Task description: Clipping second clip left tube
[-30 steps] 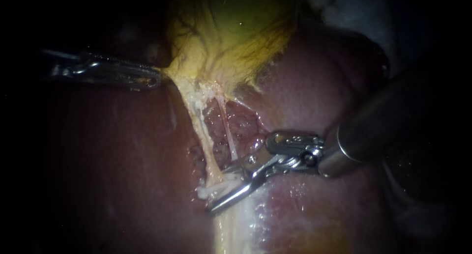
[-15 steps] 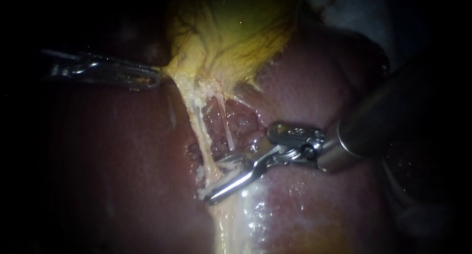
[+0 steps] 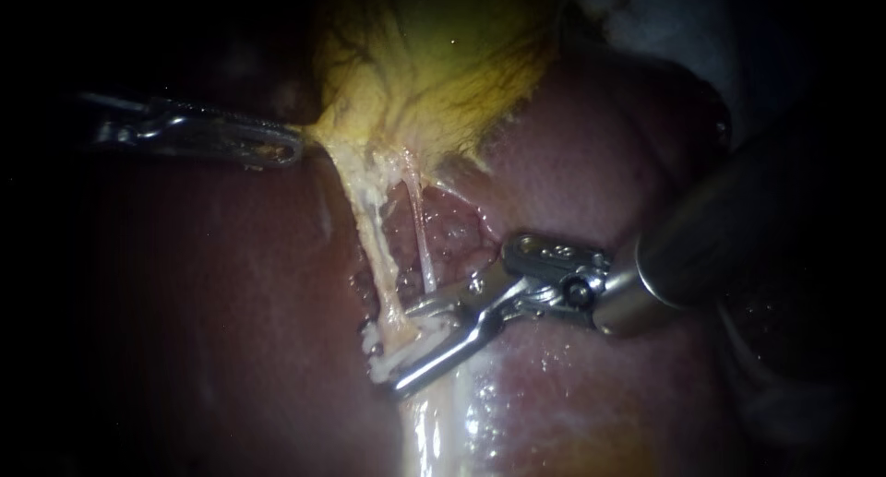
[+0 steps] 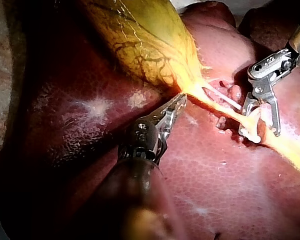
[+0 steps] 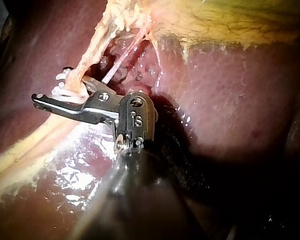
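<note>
My left instrument [image 3: 293, 147] comes in from the left, its jaws shut on the yellow lower edge of the gallbladder [image 3: 434, 80] and holding it taut. Two pale strands run down from there over the liver [image 3: 231, 283]: the thicker left tube [image 3: 374, 246] and a thin right tube [image 3: 420, 232]. My right instrument [image 3: 406, 346] reaches in from the right. Its jaws stand open astride the foot of the left tube, with a white clip [image 3: 392, 346] between them. In the right wrist view the tube [image 5: 87, 65] passes between the jaws of my right instrument [image 5: 65, 95].
Raw, bubbly liver bed [image 3: 452, 232] shows between and beside the tubes. A pale yellow band of tissue [image 3: 434, 431] runs on below the jaws. In the left wrist view my left instrument [image 4: 176, 106] lies over the liver surface [image 4: 210, 175].
My right instrument has slid a little up and left along the tube, so the left tube and white clip now sit deeper between its jaws. My left instrument has held still.
</note>
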`<state>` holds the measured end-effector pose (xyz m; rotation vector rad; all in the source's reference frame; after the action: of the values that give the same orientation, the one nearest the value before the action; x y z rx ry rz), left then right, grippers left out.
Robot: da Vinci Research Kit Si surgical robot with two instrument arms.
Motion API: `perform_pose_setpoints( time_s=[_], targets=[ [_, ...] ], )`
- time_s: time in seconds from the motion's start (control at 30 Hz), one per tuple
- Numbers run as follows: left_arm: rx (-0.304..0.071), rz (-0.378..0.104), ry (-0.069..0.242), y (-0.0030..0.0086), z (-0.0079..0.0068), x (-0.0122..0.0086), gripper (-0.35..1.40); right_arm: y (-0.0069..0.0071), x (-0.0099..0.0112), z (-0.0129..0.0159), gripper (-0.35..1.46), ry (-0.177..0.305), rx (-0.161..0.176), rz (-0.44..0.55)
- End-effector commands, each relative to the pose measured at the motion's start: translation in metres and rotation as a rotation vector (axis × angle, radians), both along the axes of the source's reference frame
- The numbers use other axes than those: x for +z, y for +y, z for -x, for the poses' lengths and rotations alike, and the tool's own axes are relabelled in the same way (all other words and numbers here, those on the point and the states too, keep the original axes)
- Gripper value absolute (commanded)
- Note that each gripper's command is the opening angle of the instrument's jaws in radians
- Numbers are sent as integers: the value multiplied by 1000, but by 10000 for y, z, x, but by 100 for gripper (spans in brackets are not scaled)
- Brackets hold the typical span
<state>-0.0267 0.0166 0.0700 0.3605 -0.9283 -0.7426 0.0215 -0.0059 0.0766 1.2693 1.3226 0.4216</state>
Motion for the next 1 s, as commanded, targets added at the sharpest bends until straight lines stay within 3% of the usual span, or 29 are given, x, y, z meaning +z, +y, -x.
perform_pose_setpoints(
  time_s=[0.03,0.1,0.37,0.57,1.0],
  targets=[
    [-1,0,1,0,0,1,-35,1,-3,-2,58,9,-9,-5],
    [-1,0,1,0,1,1,-35,0,-8,-6,57,29,-18,-14],
    [-1,0,1,0,0,1,-35,-13,-21,-10,55,25,-5,-29],
    [-1,0,1,0,0,1,-35,-12,-20,-17,50,27,-4,-30],
    [0,0,1,0,-1,0,-35,-6,-14,-29,-5,-30,-14,-101]
  ],
)
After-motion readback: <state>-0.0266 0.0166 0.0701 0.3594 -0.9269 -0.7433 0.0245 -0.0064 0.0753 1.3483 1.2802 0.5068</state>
